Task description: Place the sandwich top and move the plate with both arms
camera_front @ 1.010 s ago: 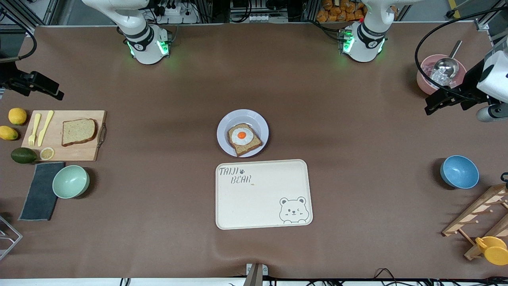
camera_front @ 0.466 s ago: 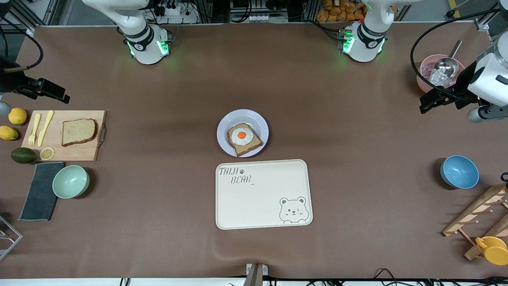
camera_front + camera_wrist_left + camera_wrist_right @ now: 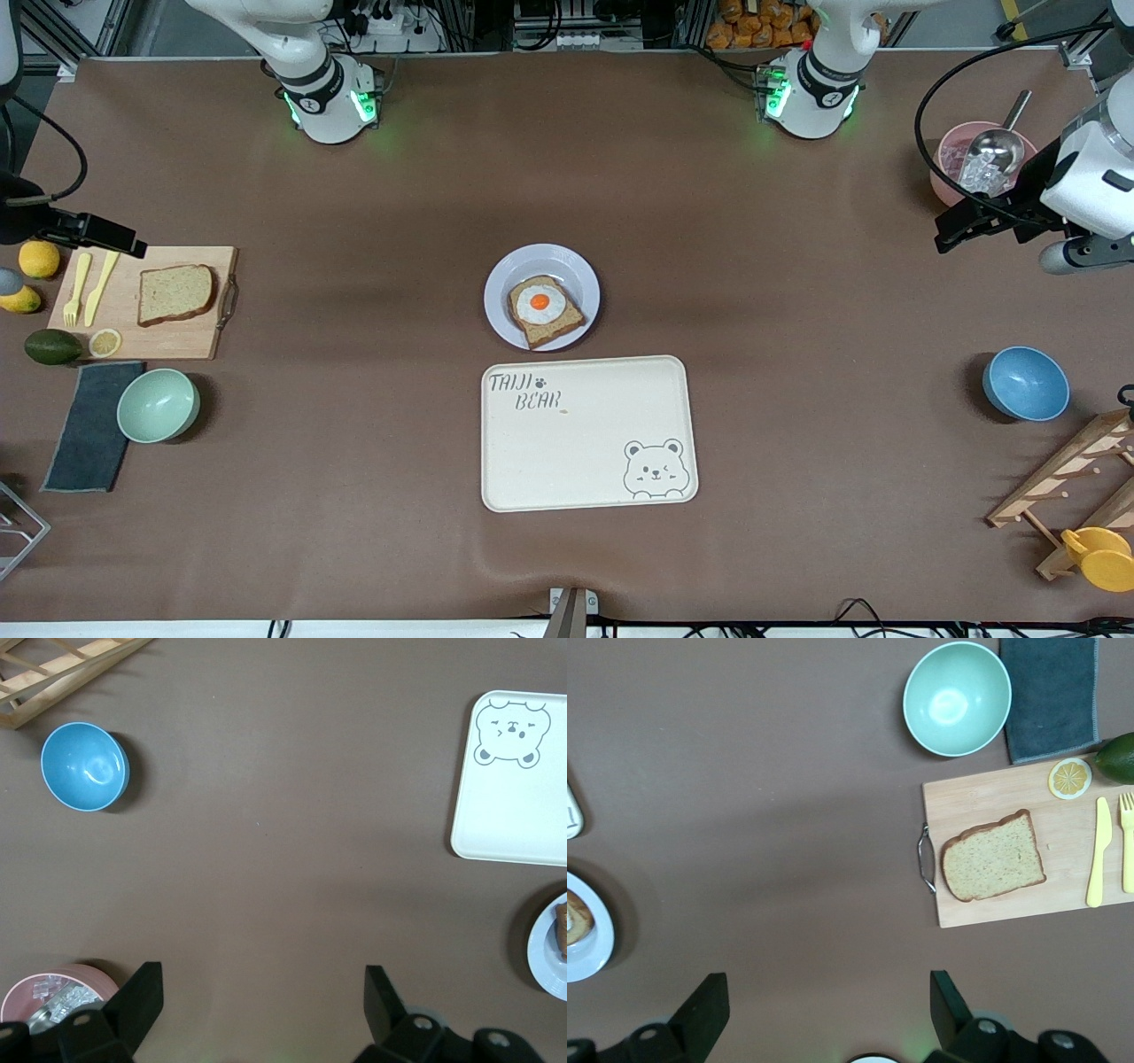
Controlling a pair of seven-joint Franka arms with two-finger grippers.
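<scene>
My two grippers are both up in the air and both hold nothing. My right gripper hangs over the table at the right arm's end, just beside the wooden cutting board, and its fingers stand wide apart. My left gripper hangs over the table at the left arm's end, near the pink bowl with the metal scoop, and its fingers are also wide apart.

The sandwich top lies flat on the cutting board, between the yellow knife and the metal handle of the board. In the right wrist view I see this same slice well, with its dark crust.

The plate stands in the middle of the table, and on it lies the slice with the fried egg. The cream bear tray lies just beside the plate, nearer to the front camera. The mint bowl stands near the cutting board, and the blue bowl stands toward the left arm's end.
</scene>
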